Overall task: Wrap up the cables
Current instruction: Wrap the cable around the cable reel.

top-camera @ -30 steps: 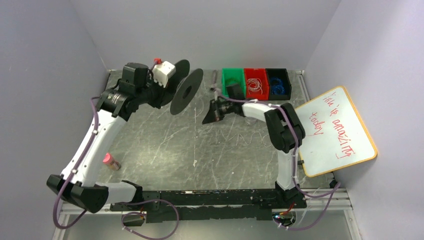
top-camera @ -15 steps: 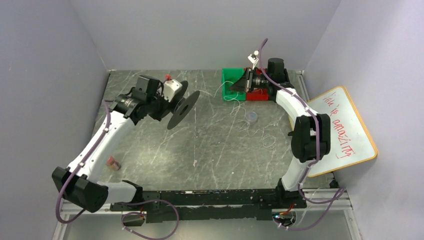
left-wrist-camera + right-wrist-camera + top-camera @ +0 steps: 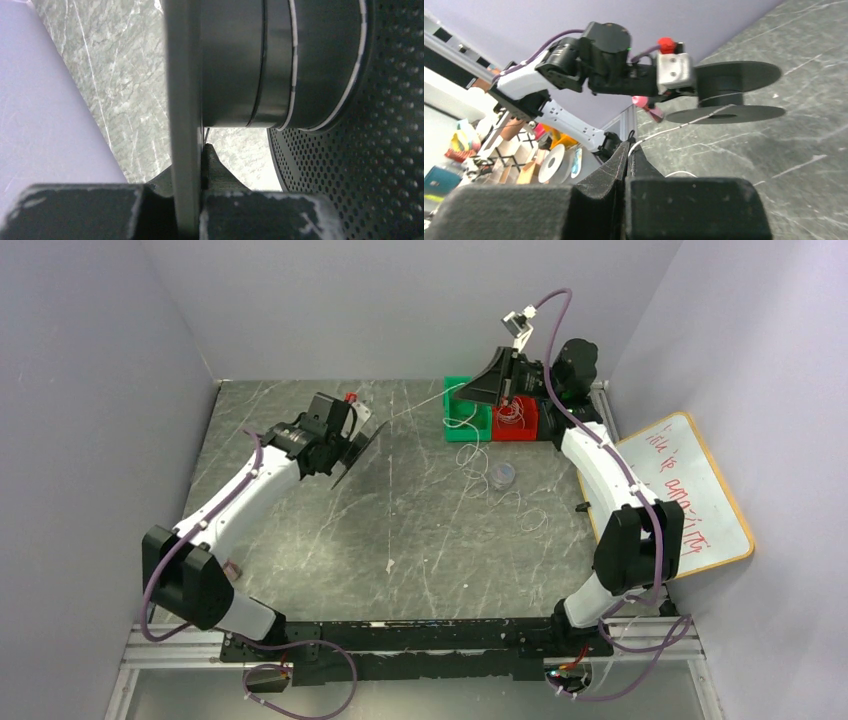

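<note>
Right of black spool (image 3: 360, 453), above green bin (image 3: 458, 400): right hand (image 3: 497, 390) pinched tight on whitish wire (image 3: 674, 128). Strand runs taut to spool hub; slack curls on bench (image 3: 300, 540), spool's right. Left hand (image 3: 340, 440) clamps spool flange. Winding underway. Next, probably: hold tension, turn spool, take up slack.

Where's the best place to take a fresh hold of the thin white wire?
Take the wire on its straight, taut stretch in the air between the spool and the right tool, closing across it from above. Its curly loops lie flat on the table, probably harder to pinch.
</note>
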You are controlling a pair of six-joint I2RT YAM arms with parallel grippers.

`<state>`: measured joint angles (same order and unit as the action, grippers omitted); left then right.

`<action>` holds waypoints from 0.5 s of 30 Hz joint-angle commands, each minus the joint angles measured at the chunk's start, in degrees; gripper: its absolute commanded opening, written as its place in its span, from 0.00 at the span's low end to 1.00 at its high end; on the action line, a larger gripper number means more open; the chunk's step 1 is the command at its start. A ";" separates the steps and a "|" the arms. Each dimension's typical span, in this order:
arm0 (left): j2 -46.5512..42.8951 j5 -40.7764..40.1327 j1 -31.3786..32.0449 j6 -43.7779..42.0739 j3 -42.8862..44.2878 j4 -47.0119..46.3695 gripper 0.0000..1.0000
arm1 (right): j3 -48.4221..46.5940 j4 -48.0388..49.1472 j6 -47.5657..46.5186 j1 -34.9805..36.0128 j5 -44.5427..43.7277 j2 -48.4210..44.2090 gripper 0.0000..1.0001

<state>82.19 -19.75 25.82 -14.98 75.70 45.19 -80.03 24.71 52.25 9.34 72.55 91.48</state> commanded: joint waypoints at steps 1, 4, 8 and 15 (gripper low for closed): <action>3.23 -6.77 0.04 4.51 2.71 -1.80 0.02 | 0.37 6.59 3.58 3.92 1.95 -3.32 0.00; 5.57 -6.17 -0.57 7.08 4.57 -0.77 0.02 | 0.72 2.75 -1.76 8.69 2.72 -4.13 0.00; 8.32 0.13 -3.28 11.23 8.12 2.19 0.02 | 1.27 -4.62 -12.98 16.28 4.06 -4.81 0.00; 10.70 12.45 -7.19 14.59 11.93 1.72 0.02 | 0.49 -20.23 -30.81 26.54 5.12 -3.25 0.00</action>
<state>92.07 -13.02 20.62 -5.08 83.48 48.47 -78.30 13.54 34.98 31.86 74.02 90.63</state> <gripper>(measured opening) 0.065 0.013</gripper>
